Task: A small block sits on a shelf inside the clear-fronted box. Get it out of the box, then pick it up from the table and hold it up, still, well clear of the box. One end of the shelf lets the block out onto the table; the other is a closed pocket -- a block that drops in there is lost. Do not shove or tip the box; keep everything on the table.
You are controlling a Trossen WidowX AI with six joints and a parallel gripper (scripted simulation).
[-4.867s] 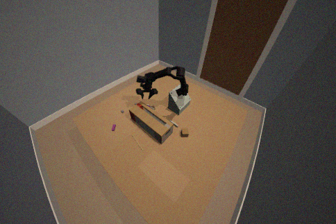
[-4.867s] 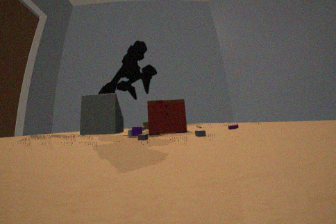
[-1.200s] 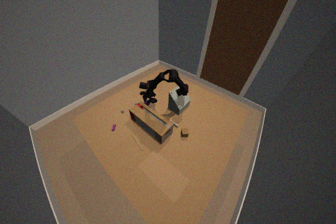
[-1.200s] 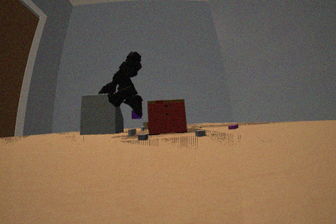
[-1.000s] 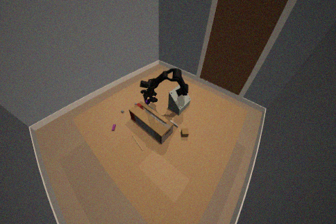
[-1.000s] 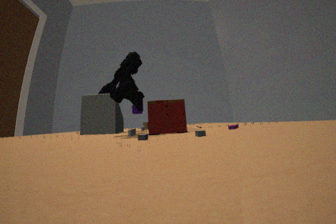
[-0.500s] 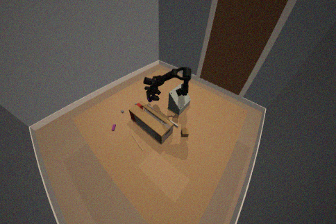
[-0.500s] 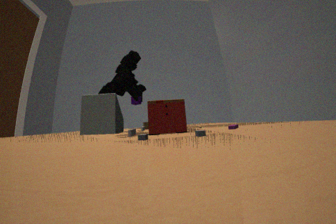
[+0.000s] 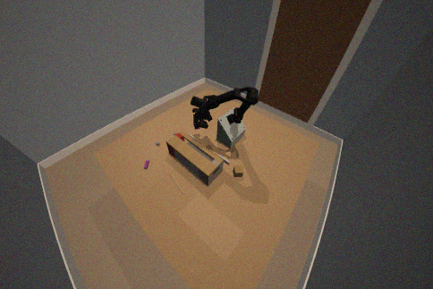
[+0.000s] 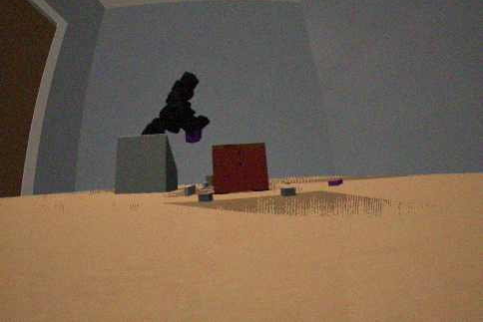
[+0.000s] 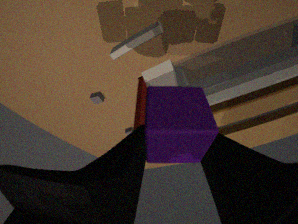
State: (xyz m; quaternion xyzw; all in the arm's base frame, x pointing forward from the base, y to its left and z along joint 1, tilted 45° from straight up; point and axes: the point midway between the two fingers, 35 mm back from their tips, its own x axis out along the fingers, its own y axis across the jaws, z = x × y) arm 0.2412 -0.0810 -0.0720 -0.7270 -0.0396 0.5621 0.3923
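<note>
My gripper (image 9: 199, 126) (image 10: 193, 133) (image 11: 171, 130) is shut on the purple block (image 10: 193, 137) (image 11: 180, 112), which sits between both fingertips in the wrist view. The block hangs in the air, and in the exterior view bare wall shows behind it. The box (image 9: 190, 154) stands on the table with a wooden top and a red end (image 10: 240, 168). The block is outside the box, above table height and on the arm's side of it. In the wrist view the box's red end wall (image 11: 141, 102) shows just left of the block.
A pale grey block-shaped stand (image 9: 224, 137) (image 10: 142, 164) is beside the arm's base. A light bar (image 11: 137, 41) lies near the box. A small brown cube (image 9: 238, 171), a magenta piece (image 9: 146, 165) (image 10: 335, 181) and small grey blocks (image 10: 288, 191) (image 11: 97, 97) lie around the box.
</note>
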